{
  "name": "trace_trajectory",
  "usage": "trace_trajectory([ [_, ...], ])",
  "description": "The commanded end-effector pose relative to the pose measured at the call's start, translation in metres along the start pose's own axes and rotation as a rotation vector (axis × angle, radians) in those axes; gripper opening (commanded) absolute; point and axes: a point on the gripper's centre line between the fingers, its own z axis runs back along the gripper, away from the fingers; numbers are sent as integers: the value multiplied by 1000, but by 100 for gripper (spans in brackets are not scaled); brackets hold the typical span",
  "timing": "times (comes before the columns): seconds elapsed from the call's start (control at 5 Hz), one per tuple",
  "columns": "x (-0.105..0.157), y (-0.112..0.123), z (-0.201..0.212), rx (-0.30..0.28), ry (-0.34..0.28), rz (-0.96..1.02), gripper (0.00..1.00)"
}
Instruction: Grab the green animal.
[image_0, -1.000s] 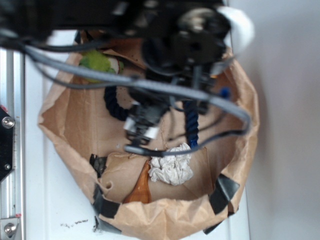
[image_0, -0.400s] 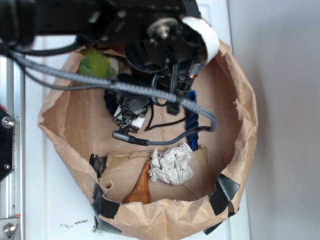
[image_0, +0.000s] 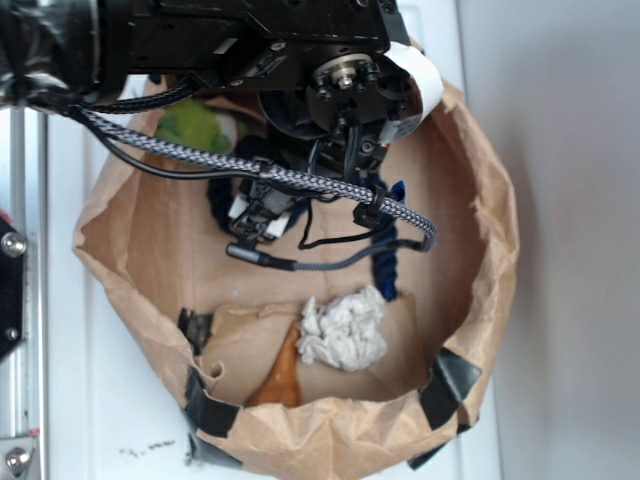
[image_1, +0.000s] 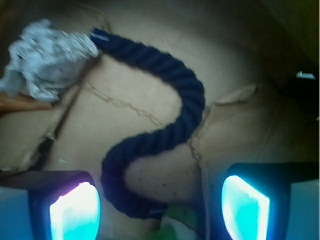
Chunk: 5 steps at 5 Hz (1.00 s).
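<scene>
The arm (image_0: 200, 40) is reaching in from the upper left, its wrist (image_0: 345, 90) pointing straight down. The gripper (image_1: 160, 202) is hanging with jaws spread wide, both fingertips (image_1: 75, 212) gripping nothing.

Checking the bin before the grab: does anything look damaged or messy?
Yes. The paper bag has a ragged rim patched with black tape, and the cardboard floor is torn and creased.
</scene>
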Motion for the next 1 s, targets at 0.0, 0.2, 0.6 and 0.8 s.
trace_trajectory([
  [0.0,-14,10,21,33,76,18,100],
  [0.2,-25,12,19,31,74,-7,100],
  [0.6,-37,6,6,-29,16,-22,100],
  [0.8,-34,-2,-7,-47,12,-18,100],
])
